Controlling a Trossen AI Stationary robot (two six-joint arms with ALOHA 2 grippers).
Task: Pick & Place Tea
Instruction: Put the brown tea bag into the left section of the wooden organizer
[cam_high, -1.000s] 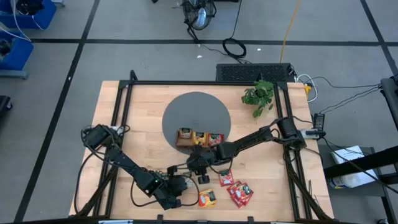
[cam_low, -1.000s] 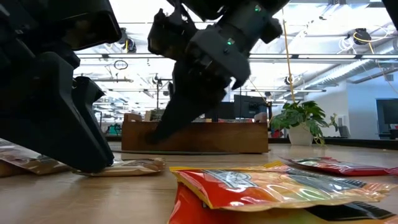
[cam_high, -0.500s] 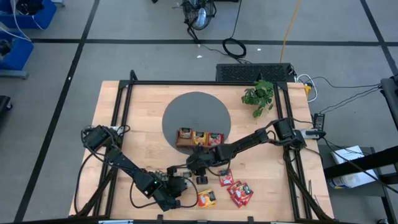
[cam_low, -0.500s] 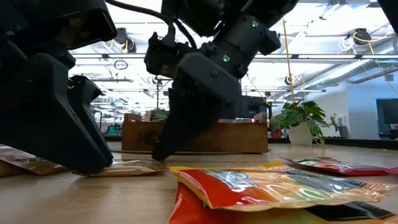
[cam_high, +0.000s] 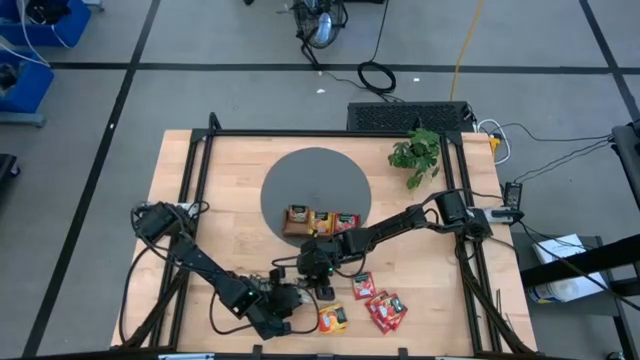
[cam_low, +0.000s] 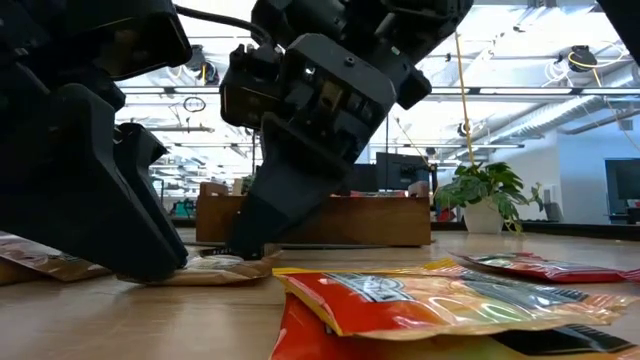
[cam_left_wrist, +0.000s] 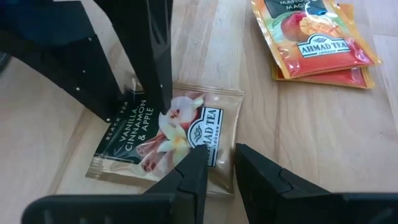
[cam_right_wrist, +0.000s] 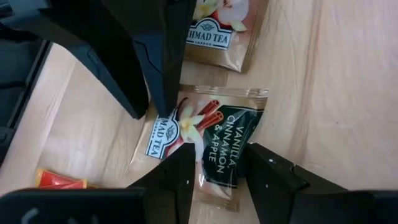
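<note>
Both grippers meet over the same dark green tea sachet (cam_left_wrist: 168, 140), which lies flat on the wooden table (cam_high: 200, 190) at the near middle, just left of the other loose sachets. In the right wrist view the right gripper (cam_right_wrist: 214, 171) stands with its two fingers partly apart, the sachet (cam_right_wrist: 205, 140) lying on the table beyond and between the tips, not clamped. In the left wrist view the left gripper (cam_left_wrist: 217, 171) has its fingers only narrowly apart at the sachet's edge, with that edge visibly between them; the right arm's dark fingers come down on the sachet's other side. The sachet's long axis runs roughly along the line joining the two grippers, slightly skewed to the table edges (its label reads vanilla, cinnamon and apple). A second sachet of the same kind (cam_right_wrist: 217, 34) lies just beside it. An orange-yellow sachet (cam_high: 332, 318) lies to the right at the near edge, and red sachets (cam_high: 385, 310) lie farther right. Beyond, a wooden tray (cam_high: 320, 222) holding sachets sits on the near edge of a grey round mat (cam_high: 315, 175), with a potted plant (cam_high: 415, 155) at the far right.
</note>
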